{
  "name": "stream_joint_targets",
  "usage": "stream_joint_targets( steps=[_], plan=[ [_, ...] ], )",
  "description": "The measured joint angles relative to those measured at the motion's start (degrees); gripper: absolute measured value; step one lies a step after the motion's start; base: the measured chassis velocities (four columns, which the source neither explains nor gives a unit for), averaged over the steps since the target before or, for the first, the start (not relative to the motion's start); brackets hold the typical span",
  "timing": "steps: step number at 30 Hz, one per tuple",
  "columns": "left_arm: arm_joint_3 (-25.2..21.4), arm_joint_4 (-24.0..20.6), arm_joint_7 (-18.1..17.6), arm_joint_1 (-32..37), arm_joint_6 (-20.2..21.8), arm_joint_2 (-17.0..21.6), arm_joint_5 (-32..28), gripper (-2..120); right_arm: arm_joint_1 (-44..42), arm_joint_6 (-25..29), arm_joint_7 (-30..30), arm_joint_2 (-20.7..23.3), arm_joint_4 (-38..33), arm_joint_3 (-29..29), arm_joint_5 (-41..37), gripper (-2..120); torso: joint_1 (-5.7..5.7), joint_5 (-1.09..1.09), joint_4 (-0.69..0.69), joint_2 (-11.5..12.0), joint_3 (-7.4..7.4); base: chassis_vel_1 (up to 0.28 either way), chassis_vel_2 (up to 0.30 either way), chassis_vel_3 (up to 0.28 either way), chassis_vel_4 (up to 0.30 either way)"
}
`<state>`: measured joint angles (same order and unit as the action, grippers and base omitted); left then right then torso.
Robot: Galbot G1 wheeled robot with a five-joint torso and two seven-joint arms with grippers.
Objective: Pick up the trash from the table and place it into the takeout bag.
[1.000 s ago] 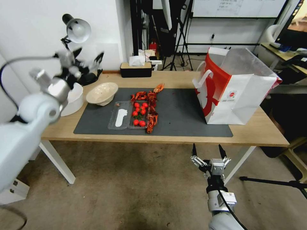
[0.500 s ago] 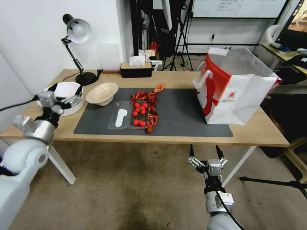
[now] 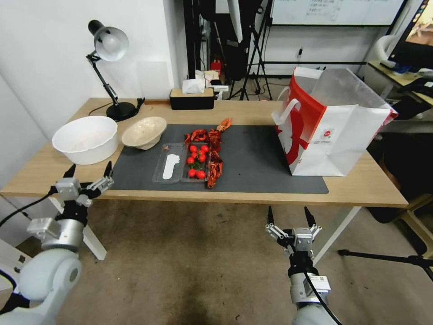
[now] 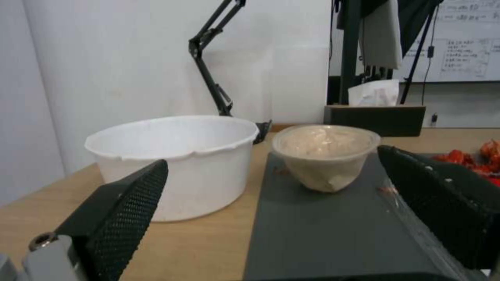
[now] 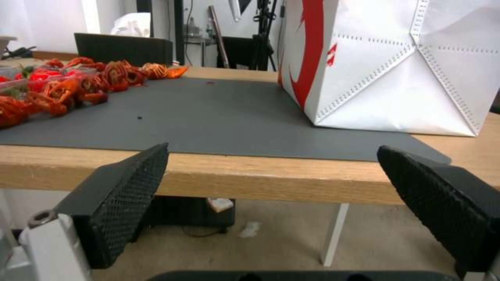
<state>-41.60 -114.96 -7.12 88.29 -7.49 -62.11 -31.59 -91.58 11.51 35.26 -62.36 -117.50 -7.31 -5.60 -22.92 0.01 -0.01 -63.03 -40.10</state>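
The trash lies on the table's (image 3: pixel 361 187) dark grey mat (image 3: pixel 257 158): a cream shallow bowl (image 3: pixel 144 131), a row of red crayfish shells (image 3: pixel 214 155) and a clear plastic tray (image 3: pixel 170 169) holding cherry tomatoes (image 3: pixel 196 160). The takeout bag (image 3: pixel 333 122) stands open at the mat's right end, its foil lining showing. My left gripper (image 3: pixel 89 169) hangs open at the table's front left edge, facing the cream bowl (image 4: pixel 325 156). Below the front edge, my right gripper (image 3: pixel 288 212) is open too, with the bag (image 5: pixel 396 66) and the shells (image 5: pixel 78 86) beyond it.
A big white tub (image 3: pixel 85 139) sits left of the mat, close to my left gripper. A desk lamp (image 3: pixel 108 45) and a black tissue box (image 3: pixel 191 97) stand along the table's back edge. Tripods and a desk crowd the room behind and to the right.
My left arm has come down from high over the table's left end to the front left edge, its gripper still open. The right gripper has hardly moved.
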Motion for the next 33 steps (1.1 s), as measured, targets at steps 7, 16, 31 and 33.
stream_joint_targets(
  steps=[7,16,31,33],
  plan=[
    [0.5,0.6,0.1,2.6,-2.1,-1.4,1.7,100,-0.1,0.0,0.0,0.0,0.2,0.1,0.0,100,0.0,-0.01,0.01,0.0,0.0,0.0,0.0,0.0,0.0],
    [0.6,1.3,0.1,4.8,-4.5,-2.0,2.9,100,0.2,0.1,0.1,0.0,0.6,0.4,0.0,100,0.01,-0.01,0.01,0.0,0.0,0.0,0.0,0.0,0.0],
    [1.7,3.9,0.3,6.7,-9.5,-3.4,4.4,100,0.3,0.1,0.1,-0.1,1.0,0.8,0.0,100,0.0,-0.01,0.01,0.0,0.0,0.0,0.0,0.0,0.0],
    [2.4,5.3,1.6,6.6,-11.9,-3.7,4.8,100,0.3,0.2,0.1,-0.2,1.2,0.9,0.0,100,0.0,-0.01,0.0,0.0,0.0,0.0,0.0,0.0,0.0]
  ],
)
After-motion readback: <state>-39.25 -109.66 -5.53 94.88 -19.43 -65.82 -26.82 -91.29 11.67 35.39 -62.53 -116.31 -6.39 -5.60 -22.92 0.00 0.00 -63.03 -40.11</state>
